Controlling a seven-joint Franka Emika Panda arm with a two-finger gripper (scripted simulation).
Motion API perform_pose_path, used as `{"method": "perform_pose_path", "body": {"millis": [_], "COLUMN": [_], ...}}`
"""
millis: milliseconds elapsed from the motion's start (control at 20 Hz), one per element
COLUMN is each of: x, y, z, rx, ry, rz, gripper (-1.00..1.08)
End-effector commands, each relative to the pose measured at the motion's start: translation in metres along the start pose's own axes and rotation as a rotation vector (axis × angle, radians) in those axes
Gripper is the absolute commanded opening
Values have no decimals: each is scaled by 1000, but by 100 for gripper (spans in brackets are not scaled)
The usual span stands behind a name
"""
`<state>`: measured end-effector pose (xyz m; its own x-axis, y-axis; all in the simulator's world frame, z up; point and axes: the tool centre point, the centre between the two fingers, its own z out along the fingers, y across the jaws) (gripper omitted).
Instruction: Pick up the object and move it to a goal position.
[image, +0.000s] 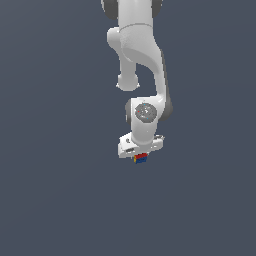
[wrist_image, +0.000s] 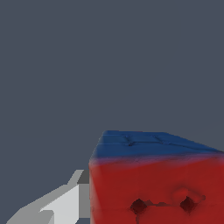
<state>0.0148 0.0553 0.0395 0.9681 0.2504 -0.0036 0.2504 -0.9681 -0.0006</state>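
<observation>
A white robot arm (image: 142, 75) is reaching down from the top of the exterior view, set against a plain dark grey-blue background that is filling the whole scene. The arm is bending through a rounded elbow and ending in a wrist joint with a round grey disc on its face. Below the wrist, the white gripper (image: 140, 156) is sitting tilted, its side towards the exterior view's left lower than the other.

The cube (image: 140, 159) is showing directly under the gripper, touching its underside and partly hidden by it. It is much smaller than the gripper. Only a sliver is visible there: red, blue and a little orange-yellow.

In the wrist view the cube (wrist_image: 157, 188) is sitting very close to the camera, filling a large corner of the picture. Its red face is carrying two dark dots, and a blue face is adjoining it along one edge. One pale grey finger (wrist_image: 65, 203) is lying right against the side of the cube, touching it. The other finger is out of sight. The fingers are appearing closed narrowly around the cube, holding it.

No surface edge is showing beneath the cube, so I cannot tell whether it is resting on anything.
</observation>
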Motion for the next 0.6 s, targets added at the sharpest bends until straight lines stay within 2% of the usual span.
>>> {"method": "perform_pose_path", "body": {"millis": [0, 550], "x": [-13, -76], "y": [-9, -49], "z": [-4, -14], "rx": [0, -1], "ry": [3, 3], "rz": [0, -1], "gripper": [-100, -100]}}
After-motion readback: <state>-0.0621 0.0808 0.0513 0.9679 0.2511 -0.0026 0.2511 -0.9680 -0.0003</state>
